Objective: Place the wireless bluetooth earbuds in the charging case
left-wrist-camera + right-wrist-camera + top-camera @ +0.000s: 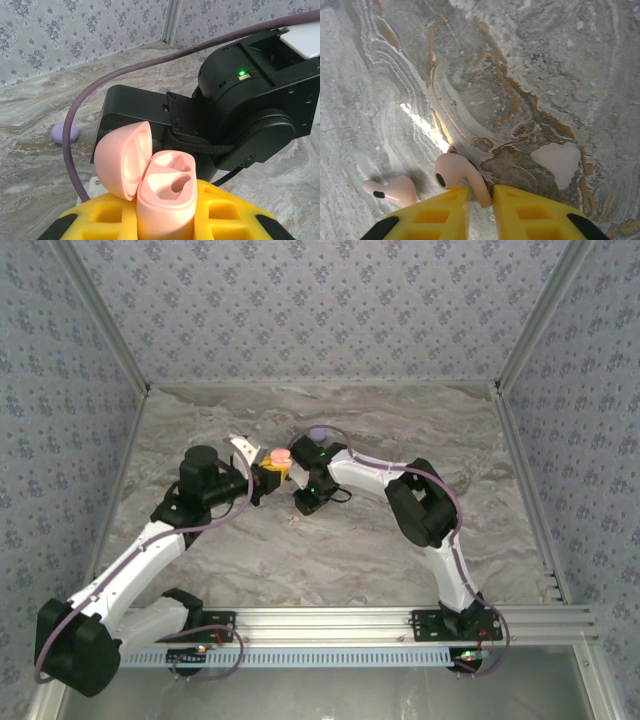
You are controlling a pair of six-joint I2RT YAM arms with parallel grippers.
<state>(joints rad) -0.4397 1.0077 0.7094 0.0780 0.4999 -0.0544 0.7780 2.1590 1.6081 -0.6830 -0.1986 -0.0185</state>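
Right up close, our right claw [481,194] has its yellow fingers [435,215] pinched on the stem of a pink earbud [449,175], down at the marble bench [545,75]. We spot a second pink earbud [392,191] lying just beside it, not touching. Our left claw [165,220] is clamped on the pink charging case [167,195], upright with its lid [120,160] flipped open. We also see a lavender case [64,133] on the bench farther back.

Pink case [165,195], pink earbuds [454,175] — grey-marbled table [545,75]
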